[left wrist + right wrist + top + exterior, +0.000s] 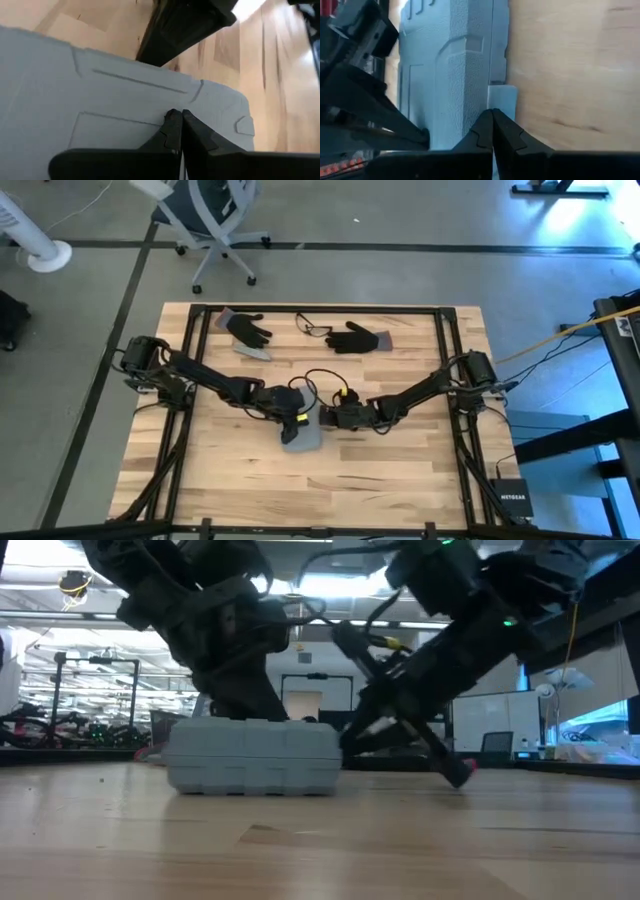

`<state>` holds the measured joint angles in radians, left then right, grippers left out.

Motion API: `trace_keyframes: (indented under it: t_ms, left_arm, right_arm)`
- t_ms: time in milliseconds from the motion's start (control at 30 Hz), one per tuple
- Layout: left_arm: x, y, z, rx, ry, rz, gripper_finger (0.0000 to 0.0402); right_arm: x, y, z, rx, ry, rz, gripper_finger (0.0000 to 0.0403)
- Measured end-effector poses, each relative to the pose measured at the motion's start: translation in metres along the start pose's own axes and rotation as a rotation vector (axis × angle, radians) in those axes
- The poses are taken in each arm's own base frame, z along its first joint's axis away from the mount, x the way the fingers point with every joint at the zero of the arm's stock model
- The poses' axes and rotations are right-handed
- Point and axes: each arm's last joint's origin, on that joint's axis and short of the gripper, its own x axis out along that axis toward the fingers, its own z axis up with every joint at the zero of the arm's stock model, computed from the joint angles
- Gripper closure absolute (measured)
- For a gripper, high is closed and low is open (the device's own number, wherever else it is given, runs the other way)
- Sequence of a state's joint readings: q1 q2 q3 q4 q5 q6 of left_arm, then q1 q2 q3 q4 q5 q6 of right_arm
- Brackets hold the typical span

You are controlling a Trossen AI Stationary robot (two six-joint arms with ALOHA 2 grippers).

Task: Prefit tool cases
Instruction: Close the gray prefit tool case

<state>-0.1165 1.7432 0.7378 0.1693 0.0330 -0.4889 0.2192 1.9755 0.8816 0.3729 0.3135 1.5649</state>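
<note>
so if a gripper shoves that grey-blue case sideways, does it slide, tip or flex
Probably slides: the tool case lies closed and flat on the smooth wooden table, low and wide, so tipping seems unlikely. Its moulded, ribbed shell looks rigid, so little flex. Pushed off-centre, as where the shut right gripper sits near a latch, it may swivel.

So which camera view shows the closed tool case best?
The low view: the grey-blue tool case shows whole from the side, lying shut on the table. The high view has it half hidden under the left gripper. Both wrist views show only part of its lid.
</note>
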Motion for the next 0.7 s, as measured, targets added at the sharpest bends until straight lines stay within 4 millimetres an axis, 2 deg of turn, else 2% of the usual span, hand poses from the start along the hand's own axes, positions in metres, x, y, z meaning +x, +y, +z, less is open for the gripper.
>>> trace_keyframes:
  t_ms: [133,333,533,700]
  left_arm:
    - [0.000,-0.002,0.001,0.048,-0.008,-0.020,0.0401]
    - [-0.001,-0.004,0.008,0.042,0.001,-0.031,0.0401]
    - [-0.020,-0.009,0.024,0.064,-0.038,-0.019,0.0401]
    - [-0.039,-0.007,0.023,0.036,0.023,0.060,0.0401]
  right_arm:
    - [0.006,0.008,0.000,-0.014,0.031,0.019,0.0403]
    - [0.005,0.005,0.004,-0.006,0.045,0.009,0.0403]
    - [0.000,0.006,0.006,-0.057,0.044,-0.018,0.0403]
    - [-0.008,0.003,0.015,-0.116,0.030,-0.101,0.0403]
